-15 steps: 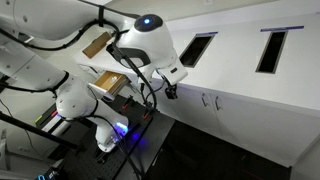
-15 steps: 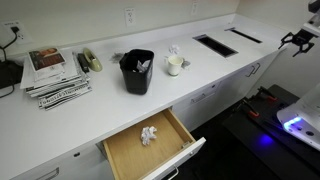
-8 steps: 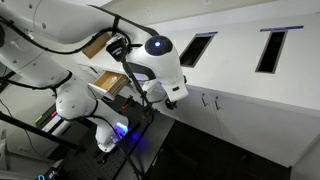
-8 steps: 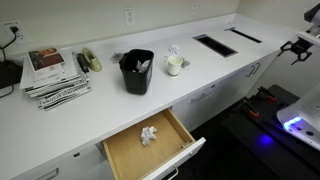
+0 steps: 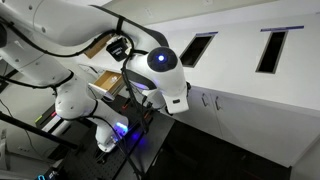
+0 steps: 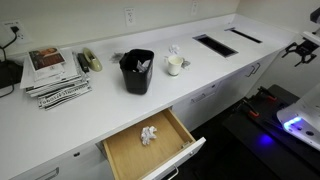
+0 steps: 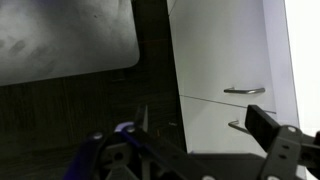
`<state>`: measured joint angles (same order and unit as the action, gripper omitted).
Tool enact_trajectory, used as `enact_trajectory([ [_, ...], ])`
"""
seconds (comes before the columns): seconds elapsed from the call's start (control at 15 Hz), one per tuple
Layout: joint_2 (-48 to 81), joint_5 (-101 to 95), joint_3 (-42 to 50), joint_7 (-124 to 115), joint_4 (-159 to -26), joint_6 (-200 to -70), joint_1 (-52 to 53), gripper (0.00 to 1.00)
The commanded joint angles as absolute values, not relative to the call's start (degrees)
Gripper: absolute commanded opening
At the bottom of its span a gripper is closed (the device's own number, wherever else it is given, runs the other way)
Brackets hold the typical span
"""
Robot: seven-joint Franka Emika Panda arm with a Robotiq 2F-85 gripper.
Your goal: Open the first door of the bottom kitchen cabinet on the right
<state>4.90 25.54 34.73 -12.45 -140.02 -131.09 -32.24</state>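
And there was the arm out in front of the bottom kitchen cabinet (image 5: 250, 115), its white wrist hanging low before the flat fronts, below the front edge of the counter (image 6: 100, 105). In an exterior view the gripper (image 6: 299, 50) floated out past that front edge, off the end where the two dark cut-outs (image 6: 214, 44) sat in the top, and its prongs looked spread with nothing between them, though it was small there. The first door (image 7: 220, 50) filled the upper part of the wrist view, plain and white, shut flush against its neighbour, with only a thin seam between them. Its slim bar handle (image 7: 245, 90) sat just by that seam, and the matching handle (image 7: 238, 125) of the neighbouring door (image 7: 215, 135) lay right across from it. One dark finger (image 7: 272, 132) poked in at the lower corner of the wrist view, close to the pair of handles, and whether it touched either one could not be told. Back along the counter, a black bin (image 6: 136, 72) stood near the middle with a white cup (image 6: 176, 65) just beside it toward the cut-outs, and a stack of magazines (image 6: 55, 72) lay well apart toward the opposite end. Under the front edge, below the bin, a wooden drawer (image 6: 128, 152) stood pulled out, a crumpled bit of paper (image 6: 150, 134) lying inside it. A blue glow (image 6: 296, 124) shone on the dark surface beside the arm's base.
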Motion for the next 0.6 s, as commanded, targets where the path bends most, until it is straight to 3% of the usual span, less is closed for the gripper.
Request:
enact_trajectory([
  [0.0,12.53,35.05,36.6,-9.64,-133.46,-123.62,-37.4,1.0],
  [0.53,30.77,59.12,30.63,-6.39,-120.21,-106.66,-56.11,1.0],
])
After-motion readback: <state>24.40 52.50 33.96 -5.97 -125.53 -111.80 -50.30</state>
